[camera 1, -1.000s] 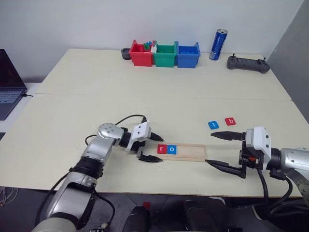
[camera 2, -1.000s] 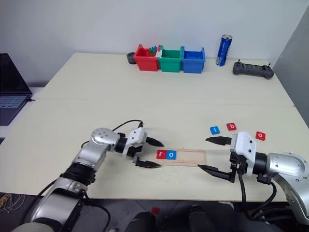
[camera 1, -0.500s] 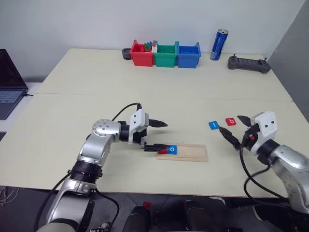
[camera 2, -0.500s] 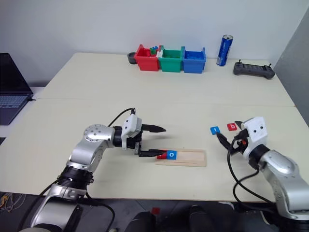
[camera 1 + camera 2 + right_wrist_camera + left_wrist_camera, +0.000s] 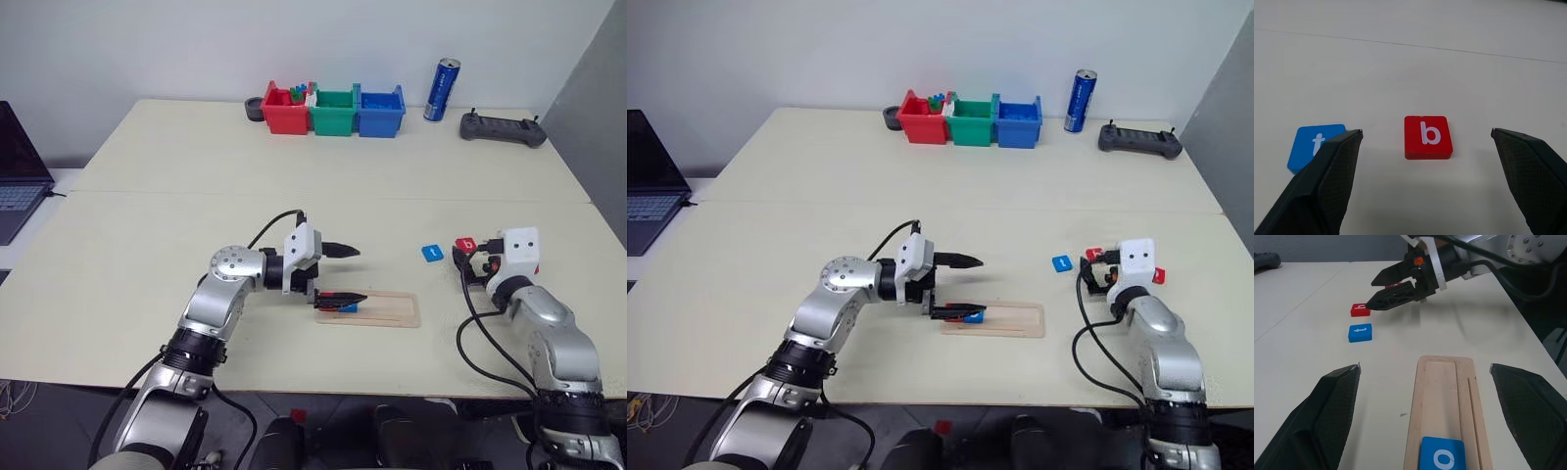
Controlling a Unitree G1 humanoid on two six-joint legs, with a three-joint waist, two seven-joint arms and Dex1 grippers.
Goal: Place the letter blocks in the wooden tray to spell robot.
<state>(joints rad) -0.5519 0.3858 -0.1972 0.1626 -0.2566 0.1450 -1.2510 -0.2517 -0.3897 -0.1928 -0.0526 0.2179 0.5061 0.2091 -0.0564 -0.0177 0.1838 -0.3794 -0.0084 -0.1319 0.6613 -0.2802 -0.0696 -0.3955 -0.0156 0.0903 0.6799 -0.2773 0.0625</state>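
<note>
Over the table [image 5: 147, 196], right hand [image 5: 1425, 147] reached red b tile [image 5: 1427, 136].

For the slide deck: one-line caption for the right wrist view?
Open right gripper lined up on the red b block, blue t block beside it.

— What does the room look like?
— There is a big pale table [image 5: 294, 166]. A thin line runs across it from left to right, like two tops pushed together. Behind it stands a plain light wall [image 5: 245, 44]. On the far right a grey wall [image 5: 598, 117] comes in at a slant.

— What sits on the far side of the table?
— Three small bins in a row: a red bin [image 5: 286, 110], a green bin [image 5: 334, 111] and a blue bin [image 5: 380, 111]. Right of them stands a blue can [image 5: 442, 90], and then a dark controller [image 5: 503, 128].

— And on the left?
— A laptop [image 5: 18, 166] on a lower white surface just beside the table.
</note>
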